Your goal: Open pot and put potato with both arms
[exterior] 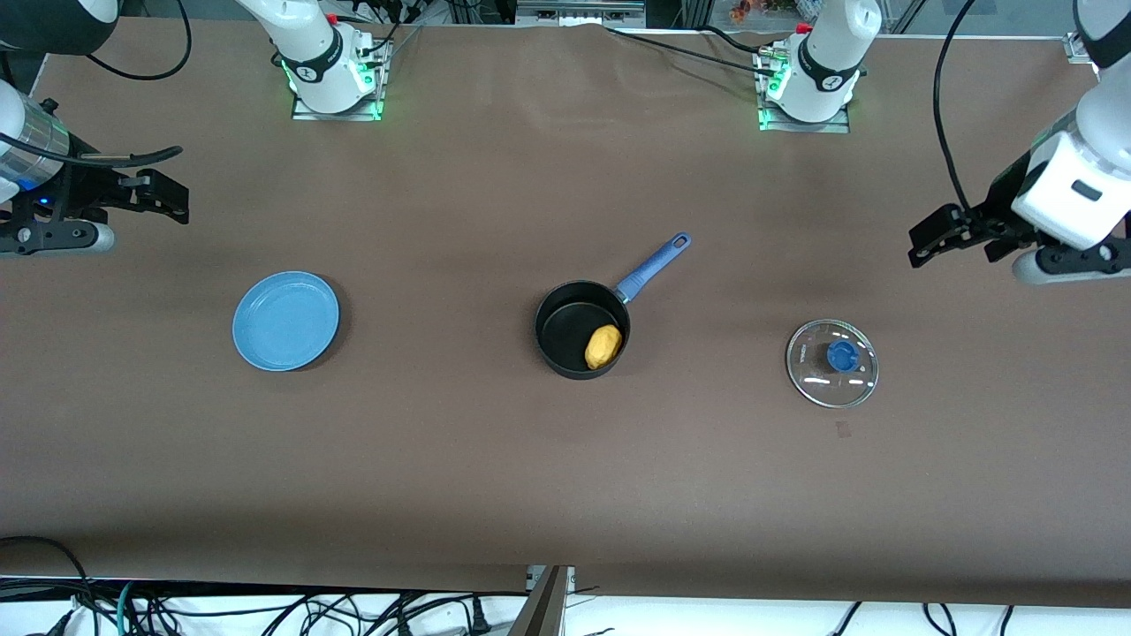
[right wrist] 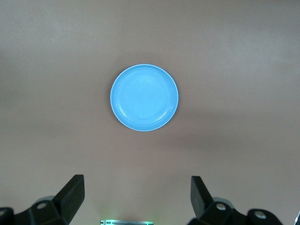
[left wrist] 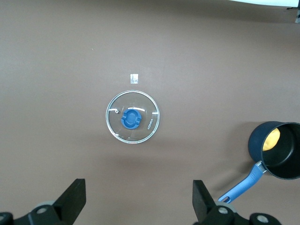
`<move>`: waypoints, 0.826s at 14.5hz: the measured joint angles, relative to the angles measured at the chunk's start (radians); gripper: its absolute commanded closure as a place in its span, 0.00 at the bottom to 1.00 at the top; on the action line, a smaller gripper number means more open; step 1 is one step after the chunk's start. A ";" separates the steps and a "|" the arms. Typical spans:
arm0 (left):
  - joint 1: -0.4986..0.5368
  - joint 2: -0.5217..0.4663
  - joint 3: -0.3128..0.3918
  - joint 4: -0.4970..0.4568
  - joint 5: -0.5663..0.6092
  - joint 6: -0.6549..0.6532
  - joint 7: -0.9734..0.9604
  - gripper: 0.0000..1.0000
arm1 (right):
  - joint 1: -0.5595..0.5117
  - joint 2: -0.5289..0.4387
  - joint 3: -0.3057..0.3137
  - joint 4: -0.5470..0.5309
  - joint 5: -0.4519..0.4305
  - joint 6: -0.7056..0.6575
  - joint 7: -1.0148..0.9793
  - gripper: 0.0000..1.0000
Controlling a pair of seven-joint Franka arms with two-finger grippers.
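Nearest the front camera lies the glass lid, flat on the table toward the left arm's end, with the pot uncovered mid-table and the potato inside it. Toward the right arm's end sits a blue plate. Each arm is raised at its own end, left gripper and right gripper both spread wide, holding nothing.

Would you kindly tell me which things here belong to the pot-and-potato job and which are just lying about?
Job: pot, open; potato inside it; glass lid toward the left arm's end; left claw and right claw, both open.

Lying about: blue plate; small paper scrap.
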State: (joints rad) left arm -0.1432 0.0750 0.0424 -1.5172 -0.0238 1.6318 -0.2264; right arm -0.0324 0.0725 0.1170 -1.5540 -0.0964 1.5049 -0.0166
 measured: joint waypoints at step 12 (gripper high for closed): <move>0.001 -0.038 0.007 -0.020 0.000 -0.024 0.014 0.00 | -0.001 0.000 -0.001 0.000 0.023 0.000 0.000 0.00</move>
State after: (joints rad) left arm -0.1420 0.0373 0.0495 -1.5373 -0.0238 1.6074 -0.2123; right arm -0.0333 0.0726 0.1164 -1.5540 -0.0737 1.5051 -0.0165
